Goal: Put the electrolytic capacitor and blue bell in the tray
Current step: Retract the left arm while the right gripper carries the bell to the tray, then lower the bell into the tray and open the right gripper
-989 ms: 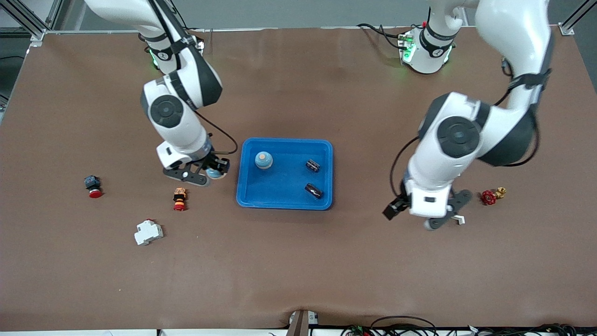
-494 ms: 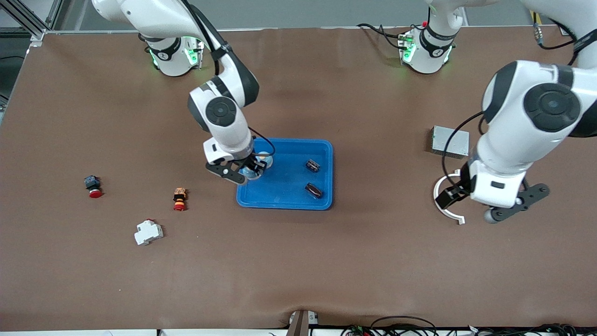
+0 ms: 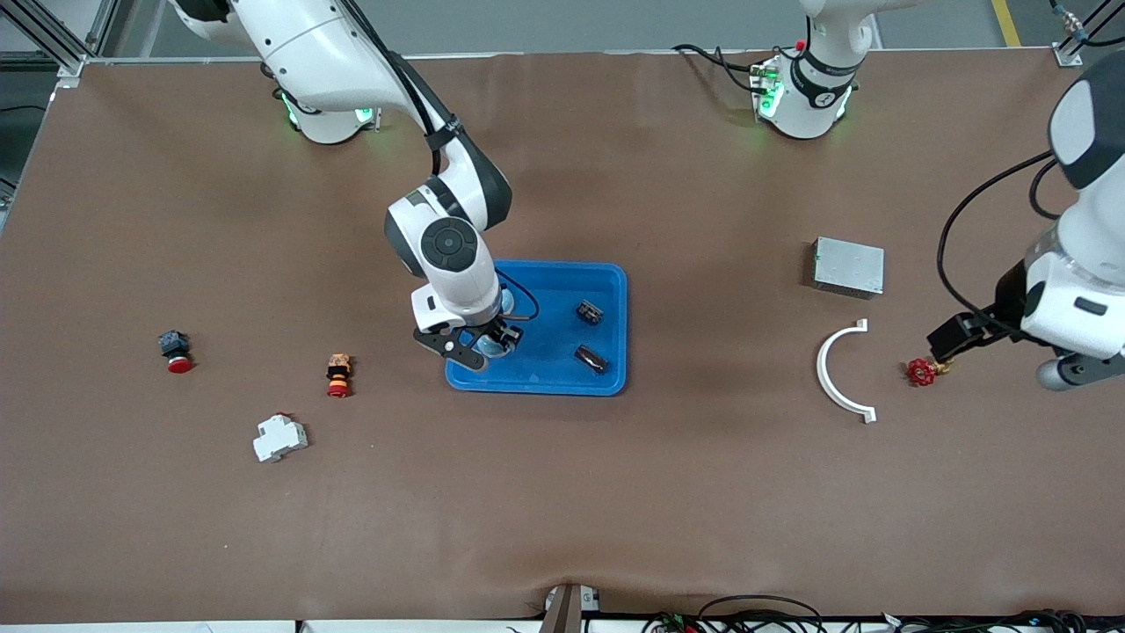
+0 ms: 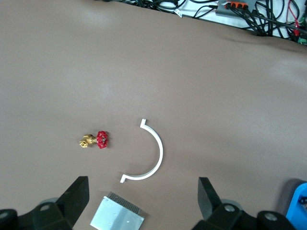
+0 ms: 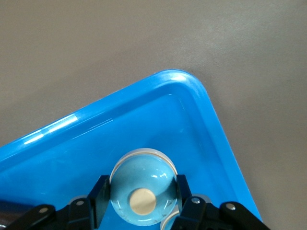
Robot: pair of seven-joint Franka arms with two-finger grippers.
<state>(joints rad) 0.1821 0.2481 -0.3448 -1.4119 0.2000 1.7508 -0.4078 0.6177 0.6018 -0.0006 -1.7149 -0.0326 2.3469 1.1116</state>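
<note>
The blue tray lies mid-table, and two dark electrolytic capacitors rest in it toward the left arm's end. My right gripper hangs low over the tray's corner nearest the right arm and the front camera, shut on the blue bell. In the right wrist view the fingers of my right gripper clamp the sides of the bell's dome, above the tray floor inside the rim. My left gripper stands open and empty, high over the left arm's end of the table.
A grey metal box, a white curved piece and a red valve lie toward the left arm's end. Two red push buttons and a white breaker lie toward the right arm's end.
My right gripper has carried the bell from beside the tray to over its inside. The left arm has swung toward its end of the table, uncovering the grey box and white curve.
</note>
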